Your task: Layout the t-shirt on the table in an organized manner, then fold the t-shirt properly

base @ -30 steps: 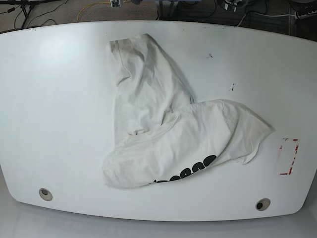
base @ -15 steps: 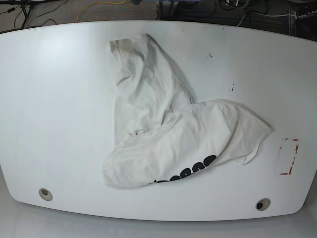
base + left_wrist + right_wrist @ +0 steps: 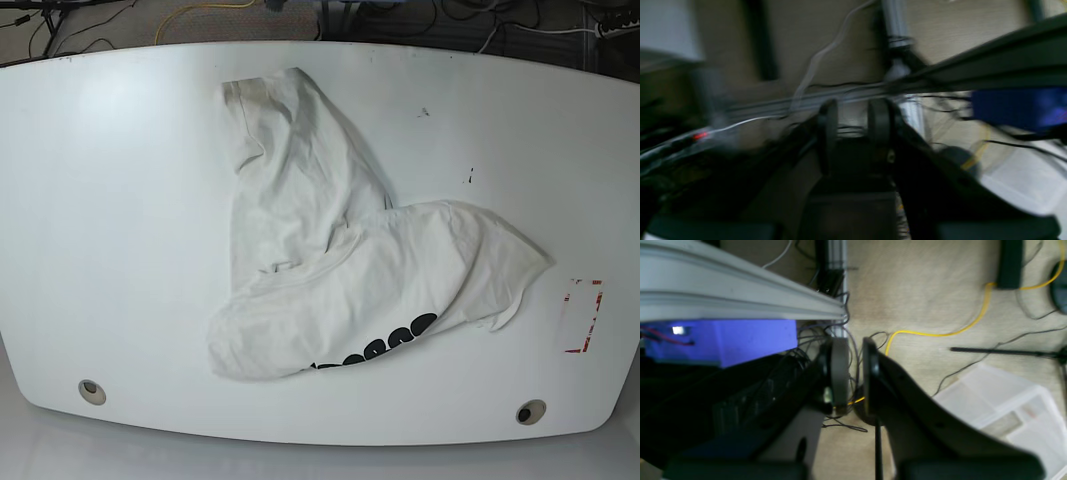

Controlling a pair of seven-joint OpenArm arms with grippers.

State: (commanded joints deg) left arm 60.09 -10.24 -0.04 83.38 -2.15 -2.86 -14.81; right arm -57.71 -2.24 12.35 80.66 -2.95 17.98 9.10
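A: What are we seeing on the worktop (image 3: 110, 200)?

B: We are looking at one t-shirt (image 3: 340, 270), lying crumpled near the middle, one part running toward the far edge and a second part folded across it toward the right. One row of black lettering (image 3: 385, 348) is peeking out along its near hem.

A: And the rest of the surface?

B: We are counting two round holes, one at the near left (image 3: 91, 391) and one at the near right (image 3: 529, 411), plus one red tape mark (image 3: 584, 315) just right of the shirt (a rough rectangle outline).

A: How are the claws standing?

B: Neither is showing in the base view. The left claw (image 3: 853, 133) is pointing off the worktop, blurred, its two fingers parted with a gap and gripping nothing. The right claw (image 3: 850, 373) is hanging over carpet, fingers parted slightly, also bare, with one yellow cable (image 3: 940, 333) and one clear plastic bin (image 3: 1007, 406) beyond it.
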